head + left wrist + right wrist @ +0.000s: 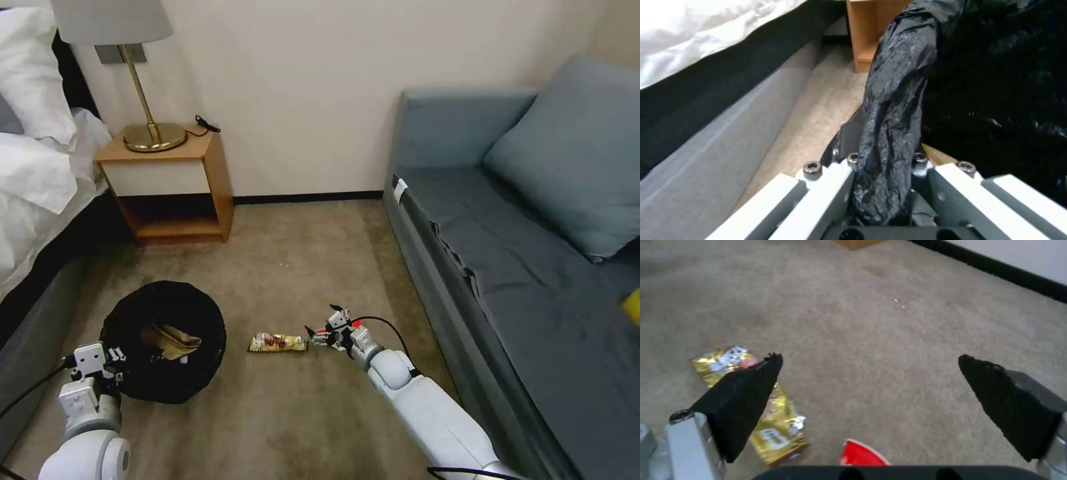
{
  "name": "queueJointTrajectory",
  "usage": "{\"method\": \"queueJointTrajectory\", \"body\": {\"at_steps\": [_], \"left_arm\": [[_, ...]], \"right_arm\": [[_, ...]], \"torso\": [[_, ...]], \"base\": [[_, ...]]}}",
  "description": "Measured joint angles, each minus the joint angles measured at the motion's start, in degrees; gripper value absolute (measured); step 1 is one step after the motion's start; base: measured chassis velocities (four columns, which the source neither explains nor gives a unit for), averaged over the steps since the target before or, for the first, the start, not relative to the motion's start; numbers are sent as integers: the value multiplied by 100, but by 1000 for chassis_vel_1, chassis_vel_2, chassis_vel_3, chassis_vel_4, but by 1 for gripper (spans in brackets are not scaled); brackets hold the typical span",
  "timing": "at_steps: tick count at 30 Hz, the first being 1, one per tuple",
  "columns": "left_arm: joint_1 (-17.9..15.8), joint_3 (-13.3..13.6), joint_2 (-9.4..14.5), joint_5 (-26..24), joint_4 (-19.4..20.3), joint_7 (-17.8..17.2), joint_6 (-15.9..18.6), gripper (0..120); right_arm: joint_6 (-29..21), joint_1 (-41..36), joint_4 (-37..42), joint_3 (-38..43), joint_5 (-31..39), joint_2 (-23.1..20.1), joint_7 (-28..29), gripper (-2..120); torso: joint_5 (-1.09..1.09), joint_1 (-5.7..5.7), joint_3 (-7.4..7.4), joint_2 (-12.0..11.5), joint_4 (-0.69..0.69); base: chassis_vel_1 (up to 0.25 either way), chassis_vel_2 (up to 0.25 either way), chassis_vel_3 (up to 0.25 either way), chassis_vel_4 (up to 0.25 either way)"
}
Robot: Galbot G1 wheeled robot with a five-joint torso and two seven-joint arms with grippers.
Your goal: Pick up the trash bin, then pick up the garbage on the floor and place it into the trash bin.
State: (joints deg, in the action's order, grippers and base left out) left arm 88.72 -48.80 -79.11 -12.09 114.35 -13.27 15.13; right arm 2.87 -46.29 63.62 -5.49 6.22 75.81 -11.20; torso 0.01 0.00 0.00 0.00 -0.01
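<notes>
Hotel-type bedrm: bed (40,167), nightstand (170,190), lamp (133,73), sofa (527,267).

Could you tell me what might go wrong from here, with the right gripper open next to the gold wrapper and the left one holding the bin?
The snack wrapper lies flat on the carpet, so the open right gripper could slide over it or push it along. A red packet sits just beneath that gripper and may be caught instead. The left gripper seems to pinch mostly the liner of the trash bin, which could slip or tear.
</notes>
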Motion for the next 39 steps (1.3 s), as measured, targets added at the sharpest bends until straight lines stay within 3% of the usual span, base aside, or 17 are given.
{"method": "queueJointTrajectory", "body": {"at_steps": [28, 32, 36, 39], "left_arm": [[-130, 69, 58, 6, -228, 13, -14, 2], [-152, 73, 98, 2, -261, 12, -16, 2], [-183, 91, 136, 2, -293, 6, -17, 2], [-245, 97, 173, 4, -366, -10, -17, 2]], "right_arm": [[-1, 99, -107, -263, -52, -243, -151, 100], [-28, 195, 1, -453, -58, -430, -204, 100], [-223, 403, 93, -721, 52, -671, -539, 100], [-467, 716, 144, -1193, 337, -895, -1248, 100]], "torso": [[-1, 0, 0, 0, 1], [-2, 0, 0, 0, 1], [0, 1, 1, 0, 1], [-1, 0, 0, 0, 0]], "base": [[-185, 179, 180, -182], [-164, 167, 176, -184], [-99, 145, 104, -103], [-10, 22, 28, -6]]}}
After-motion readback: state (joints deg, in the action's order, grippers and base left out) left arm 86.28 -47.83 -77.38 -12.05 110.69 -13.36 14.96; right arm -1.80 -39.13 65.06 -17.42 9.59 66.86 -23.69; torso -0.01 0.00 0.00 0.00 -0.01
